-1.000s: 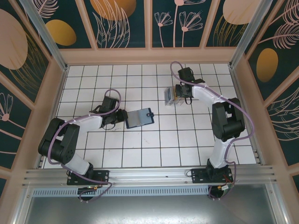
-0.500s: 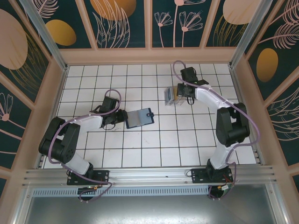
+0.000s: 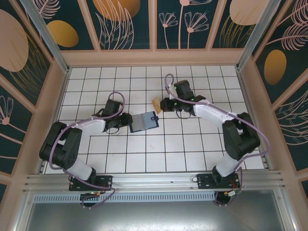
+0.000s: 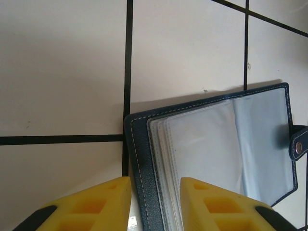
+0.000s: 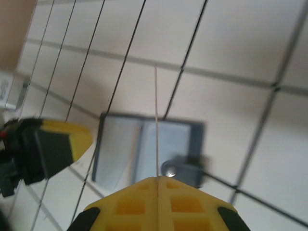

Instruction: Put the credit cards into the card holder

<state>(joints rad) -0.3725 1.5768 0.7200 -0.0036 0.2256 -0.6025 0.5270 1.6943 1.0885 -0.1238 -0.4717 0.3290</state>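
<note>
Card holder (image 3: 144,121) is lying open on the tiles, the left gripper (image 4: 154,185) part open over its left edge. The right gripper (image 5: 157,179) is clamping a yellow-orange credit card (image 3: 156,103) nearby.

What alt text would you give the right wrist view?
The right gripper, shut, pinches a thin card seen edge-on, over the open navy card holder lying on the white tiled table. The picture is blurred.

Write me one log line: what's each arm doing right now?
left gripper: part open at open wallet's edge | right gripper: holds card near wallet | card: not in yet
</note>
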